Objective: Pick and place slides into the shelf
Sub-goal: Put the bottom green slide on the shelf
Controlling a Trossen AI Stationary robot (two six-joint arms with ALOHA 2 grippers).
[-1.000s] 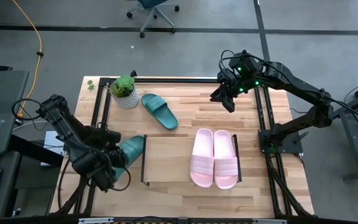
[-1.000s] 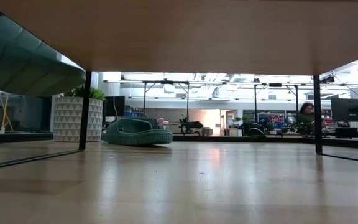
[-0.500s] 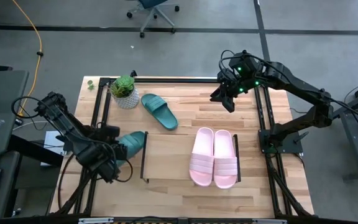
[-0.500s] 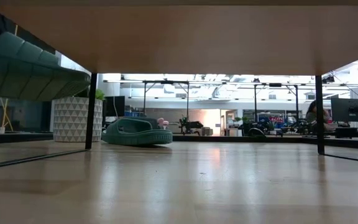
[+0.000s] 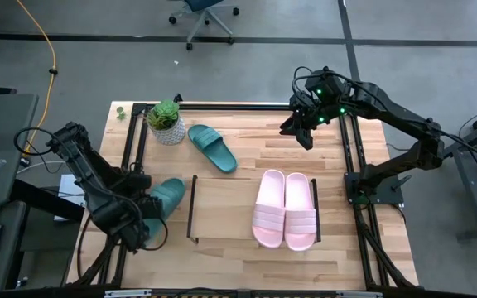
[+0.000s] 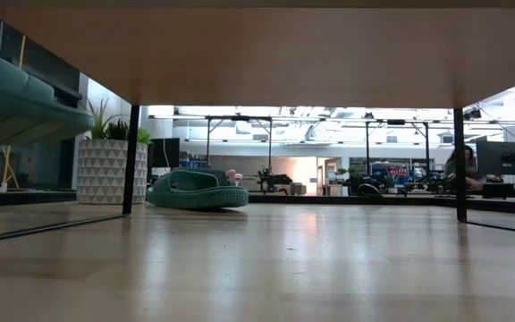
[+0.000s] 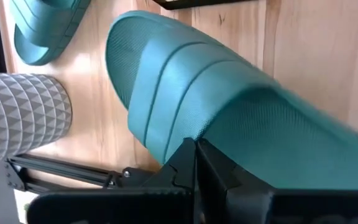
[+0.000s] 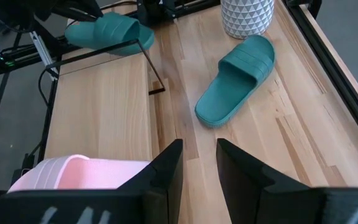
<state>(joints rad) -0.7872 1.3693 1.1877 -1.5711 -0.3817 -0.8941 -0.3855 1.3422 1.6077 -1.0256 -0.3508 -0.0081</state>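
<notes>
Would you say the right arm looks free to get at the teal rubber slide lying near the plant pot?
Probably yes: the right claw is open and empty, and bare wood lies between it and the teal rubber slide. The triangle-patterned plant pot stands on the slide's far side.

Overhead downward, table-level under shelf (image 6: pixel 240 54), wrists share planter (image 8: pixel 247 15)

No legible text, label, brand, number or sign appears in any view. The ribbed straps of the slides (image 5: pixel 212 147), the patterned plant pot (image 5: pixel 169 131) and the wooden table (image 5: pixel 255 132) carry no readable marking, and the far room in the low view holds only shapes too small to read.
</notes>
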